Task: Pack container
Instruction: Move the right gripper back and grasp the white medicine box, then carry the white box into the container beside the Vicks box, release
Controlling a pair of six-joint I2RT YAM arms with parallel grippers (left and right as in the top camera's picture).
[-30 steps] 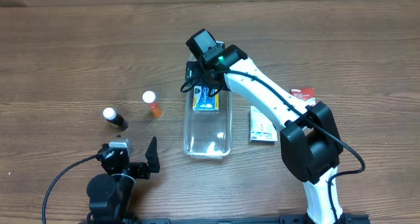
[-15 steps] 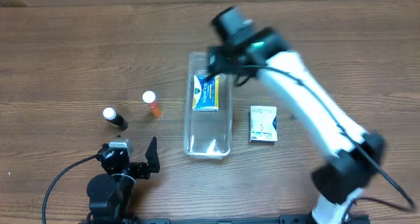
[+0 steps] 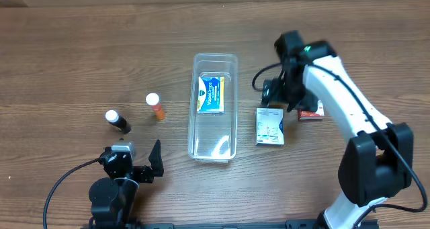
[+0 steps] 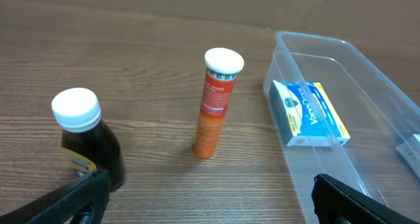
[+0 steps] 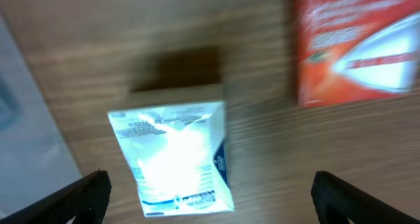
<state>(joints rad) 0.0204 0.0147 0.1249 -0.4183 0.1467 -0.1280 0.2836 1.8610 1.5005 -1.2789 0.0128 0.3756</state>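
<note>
Overhead: blue box [image 3: 211,95] inside container [image 3: 215,140]

Dark white-capped bottle [image 3: 117,120] near orange tube [image 3: 156,107]; white box [image 3: 270,127] beside red box [image 3: 313,114], on wooden table [image 3: 67,54].

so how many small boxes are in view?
3: a blue box inside the container, far half; a white box on the table right of it; a red box further right, partly hidden overhead.
</note>
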